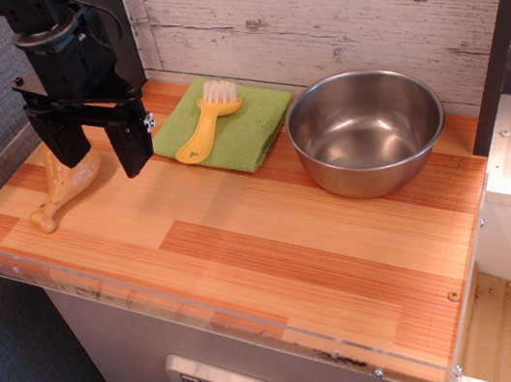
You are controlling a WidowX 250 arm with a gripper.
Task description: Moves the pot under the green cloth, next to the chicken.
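The pot point(366, 131), a shiny steel bowl, sits upright and empty at the back right of the wooden tabletop. The green cloth point(235, 126) lies flat at the back centre, just left of the pot. The chicken point(67, 188), a tan drumstick, lies at the left end with its bone end pointing to the front left. My gripper point(97, 149) hangs open at the back left, its two black fingers spread wide above the chicken's thick end. It holds nothing. One finger hides part of the chicken.
A yellow brush point(205, 121) with white bristles lies on the cloth. A whitewashed plank wall point(322, 3) runs behind the table. A clear plastic lip point(206, 307) edges the front. A dark post point(502, 22) stands at the right.
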